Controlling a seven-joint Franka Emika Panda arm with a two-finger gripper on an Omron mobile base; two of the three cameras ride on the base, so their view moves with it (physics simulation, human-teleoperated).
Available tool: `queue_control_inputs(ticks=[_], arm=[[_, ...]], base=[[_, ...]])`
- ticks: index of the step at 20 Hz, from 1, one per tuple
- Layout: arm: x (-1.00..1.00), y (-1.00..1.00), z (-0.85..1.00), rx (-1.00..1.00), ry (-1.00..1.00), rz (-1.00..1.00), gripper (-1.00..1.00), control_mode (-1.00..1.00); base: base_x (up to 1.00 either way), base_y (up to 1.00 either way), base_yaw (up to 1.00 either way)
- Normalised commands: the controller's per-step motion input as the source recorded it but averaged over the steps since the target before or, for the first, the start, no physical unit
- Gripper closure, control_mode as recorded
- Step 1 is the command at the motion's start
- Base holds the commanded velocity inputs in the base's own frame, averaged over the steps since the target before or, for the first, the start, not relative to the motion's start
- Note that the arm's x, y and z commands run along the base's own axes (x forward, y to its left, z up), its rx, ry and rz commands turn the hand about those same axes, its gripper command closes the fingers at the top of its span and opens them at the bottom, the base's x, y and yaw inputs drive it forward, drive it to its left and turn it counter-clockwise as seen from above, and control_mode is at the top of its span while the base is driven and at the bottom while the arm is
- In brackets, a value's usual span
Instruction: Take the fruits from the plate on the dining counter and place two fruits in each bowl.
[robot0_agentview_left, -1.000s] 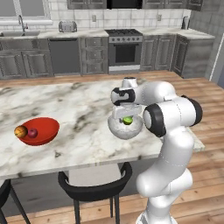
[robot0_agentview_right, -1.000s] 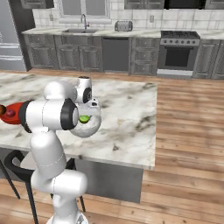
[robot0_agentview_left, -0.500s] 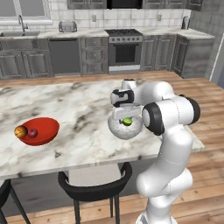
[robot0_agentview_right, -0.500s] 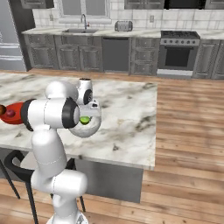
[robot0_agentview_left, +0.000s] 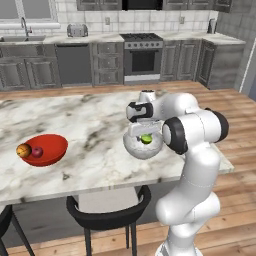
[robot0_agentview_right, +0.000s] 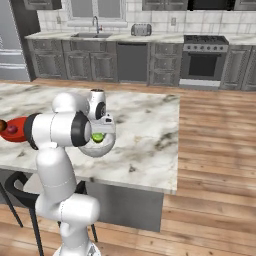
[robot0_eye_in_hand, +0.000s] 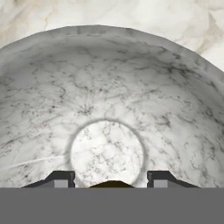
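Observation:
My gripper (robot0_agentview_left: 145, 133) hangs inside the white marble bowl (robot0_agentview_left: 133, 148) on the dining counter (robot0_agentview_left: 85, 122), shut on the small green fruit (robot0_agentview_left: 146, 139). From the right, the green fruit (robot0_agentview_right: 98, 137) is high in the marble bowl (robot0_agentview_right: 106, 148) under the gripper (robot0_agentview_right: 100, 131). The hand view looks straight down into the bowl (robot0_eye_in_hand: 109, 87). There a dark sliver of the fruit (robot0_eye_in_hand: 112, 184) shows between the fingertips (robot0_eye_in_hand: 59, 178) of the gripper (robot0_eye_in_hand: 112, 178). At the counter's left, the red bowl (robot0_agentview_left: 52, 150) holds an orange fruit (robot0_agentview_left: 23, 150) and a dark red fruit (robot0_agentview_left: 37, 151). The plate is out of view.
A black stool (robot0_agentview_left: 107, 215) stands under the counter's near edge. The counter's right end (robot0_agentview_right: 167, 150) drops to the wooden floor. Grey cabinets and a stove (robot0_agentview_left: 142, 57) line the back wall.

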Motion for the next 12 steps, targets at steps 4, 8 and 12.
queue_control_inputs(ticks=[4,8,12], arm=[[0.05,0.0,0.04,0.0,0.0,0.0,-1.0,-1.0],[0.0,0.0,0.41,0.0,0.0,0.0,-1.0,-1.0],[-0.22,0.0,0.75,0.01,-0.05,0.0,-1.0,-1.0]], base=[[0.0,0.0,0.0],[0.0,0.0,0.0],[0.0,0.0,0.0]])
